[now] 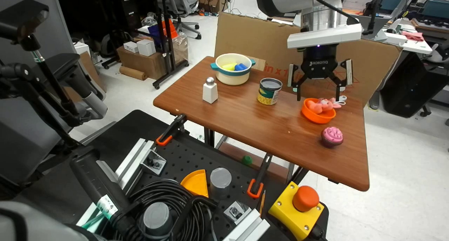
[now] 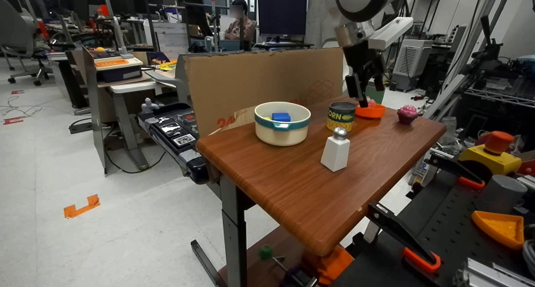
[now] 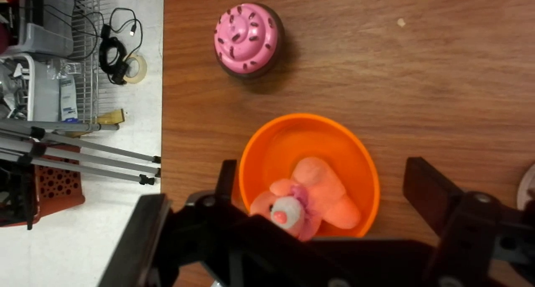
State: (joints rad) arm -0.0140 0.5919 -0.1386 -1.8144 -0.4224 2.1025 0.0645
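A white shaker (image 1: 210,94) stood upright toward the left of a brown table (image 1: 245,118) in an exterior view, near a cream pot (image 1: 232,80) that held a yellow piece (image 1: 229,66) and a blue piece (image 1: 240,67). A can with a corn label (image 1: 268,96) came next. Farther right, the gripper (image 1: 318,98) hung over an orange bowl (image 1: 317,119), its fingers (image 3: 431,191) spread wide apart with nothing in their grasp. A pink plush toy (image 3: 324,195) lay inside the bowl, and a pink-topped cupcake (image 1: 332,136) sat near it at far right.

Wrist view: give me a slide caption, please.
Open gripper above a bowl with a plush in it, a cupcake nearby on the table.
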